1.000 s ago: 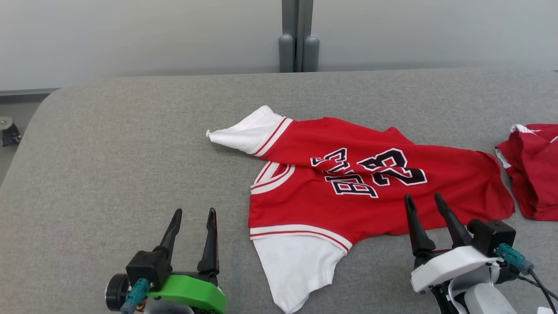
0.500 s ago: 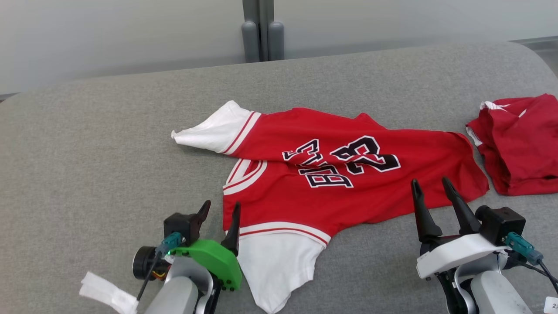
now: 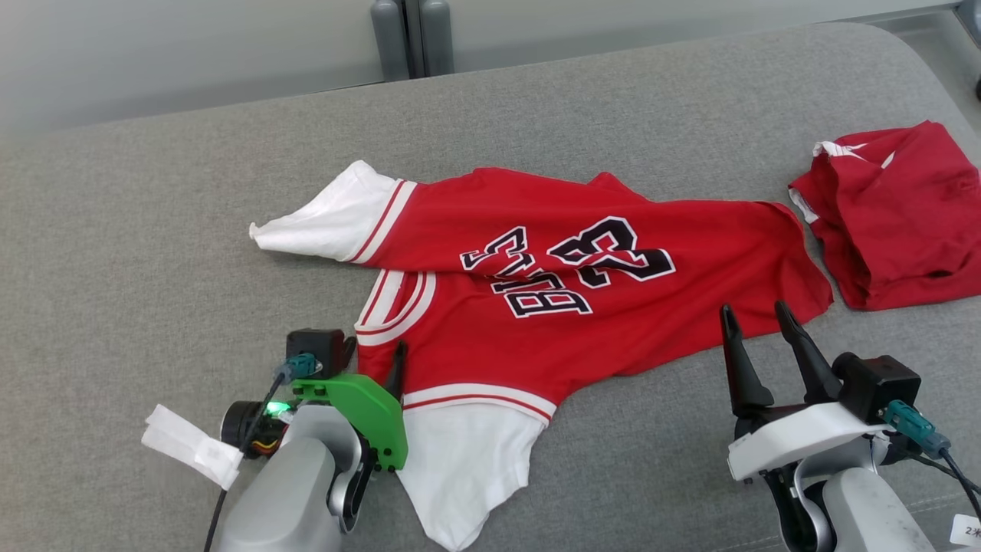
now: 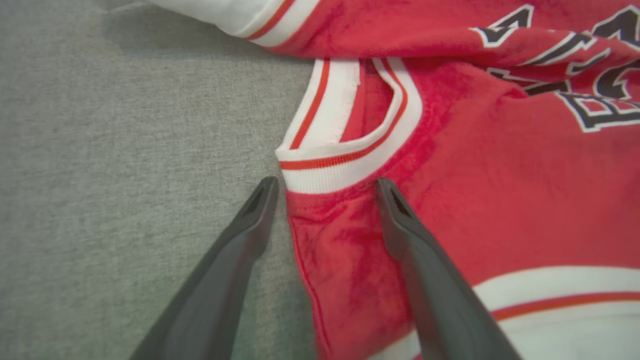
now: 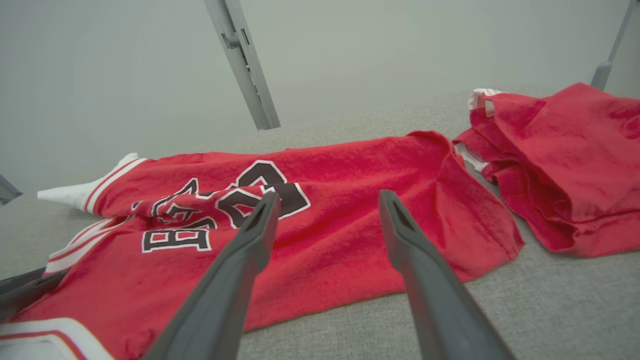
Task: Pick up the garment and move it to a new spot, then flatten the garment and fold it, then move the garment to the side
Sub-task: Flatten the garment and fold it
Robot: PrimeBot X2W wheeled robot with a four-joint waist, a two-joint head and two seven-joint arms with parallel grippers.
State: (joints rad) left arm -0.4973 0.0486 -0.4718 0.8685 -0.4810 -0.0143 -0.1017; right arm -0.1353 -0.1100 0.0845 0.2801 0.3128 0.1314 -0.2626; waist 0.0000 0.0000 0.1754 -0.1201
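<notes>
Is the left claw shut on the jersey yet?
No, the left claw stands open in the left wrist view, its fingers straddling the shoulder edge of the jersey by the white collar.

Crumpled red cloth (image 3: 897,215) right of jersey (image 3: 613,337)

The left gripper (image 3: 374,349) sat at about 7 o'clock in the head view. Its two dark fingers were spread apart and pointed toward 12 o'clock, pitched shallowly down from a green wrist bracket (image 3: 368,418) on a grey forearm (image 3: 283,498). The right gripper (image 3: 752,308) sat at about 4 o'clock. Its fingers were parted just as wide and leaned toward 11 o'clock, rising from a white wrist housing (image 3: 797,448).
</notes>
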